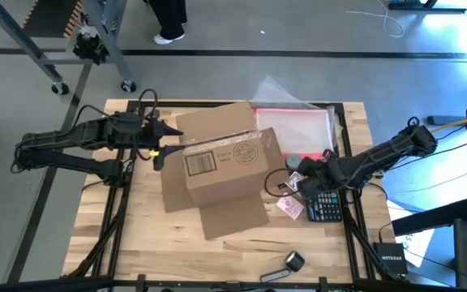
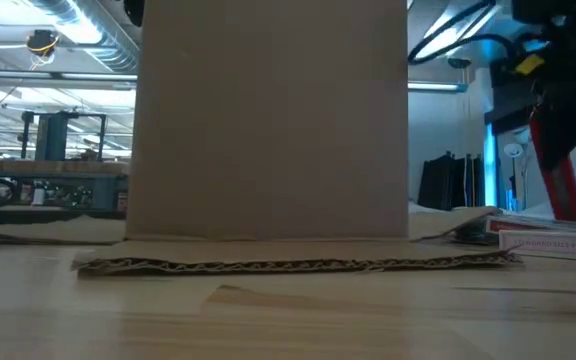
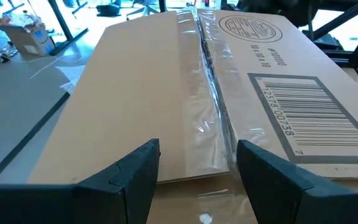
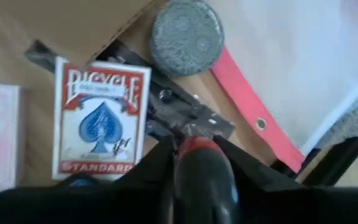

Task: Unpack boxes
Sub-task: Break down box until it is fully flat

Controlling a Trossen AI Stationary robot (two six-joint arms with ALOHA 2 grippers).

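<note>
The brown cardboard box (image 1: pixel 225 166) lies in the middle of the table with a flap spread flat toward the near edge. A clear-taped seam (image 3: pixel 210 93) and a barcode label run along its top. My left gripper (image 3: pixel 197 171) is open at the box's left end (image 1: pixel 162 146), a finger on each side of the seam line and touching nothing. My right gripper (image 1: pixel 293 183) hangs to the right of the box over a red-and-white Bicycle card deck (image 4: pixel 101 118), shut on a red-and-black tool (image 4: pixel 199 163). My right gripper pinches the red-and-black tool (image 4: pixel 197 180) between its two fingers, coming steeply from above. The fingers themselves hide which part of it they are on. In the low view the tool's red shaft (image 2: pixel 561 185) hangs tilted below the gripper, just above the things on the table.
A clear pouch with a pink-red edge (image 1: pixel 294 126) lies at the far right. A grey disc (image 4: pixel 185 37), a dark metal piece (image 4: pixel 179 112), a pink deck (image 1: pixel 290 207) and a calculator (image 1: pixel 324 207) crowd around the right gripper. A black tool (image 1: pixel 286 266) lies near the front edge.
</note>
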